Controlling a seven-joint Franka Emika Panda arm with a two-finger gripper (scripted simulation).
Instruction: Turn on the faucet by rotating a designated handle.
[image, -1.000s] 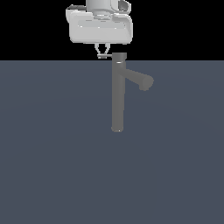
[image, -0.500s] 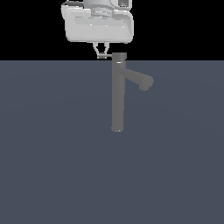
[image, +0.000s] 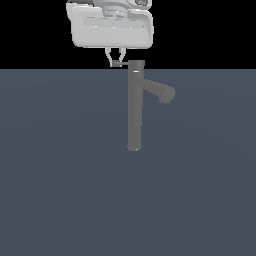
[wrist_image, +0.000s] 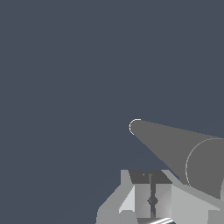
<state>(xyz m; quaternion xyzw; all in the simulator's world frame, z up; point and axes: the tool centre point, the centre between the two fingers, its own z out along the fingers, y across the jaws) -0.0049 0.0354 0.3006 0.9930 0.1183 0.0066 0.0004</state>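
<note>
The faucet (image: 134, 110) is a tall dark-grey column standing on the floor, with a thick angled spout (image: 161, 92) pointing to the exterior view's right. A thin light-grey handle (image: 122, 64) sticks out from its top cap toward the exterior view's left. My gripper (image: 115, 62) hangs from the white hand right above, fingertips at the handle's free end and touching it. In the wrist view the fingers (wrist_image: 162, 197) stand pressed together beside the faucet column (wrist_image: 175, 148), so the gripper is shut. I cannot tell whether the handle is pinched between them.
A flat dark blue-grey floor (image: 60, 175) spreads around the faucet's base. The background above the floor's far edge is black. No other objects show.
The white hand has shifted slightly up and toward the exterior view's left. The fingertips have stayed at the handle's end, and the faucet looks unchanged.
</note>
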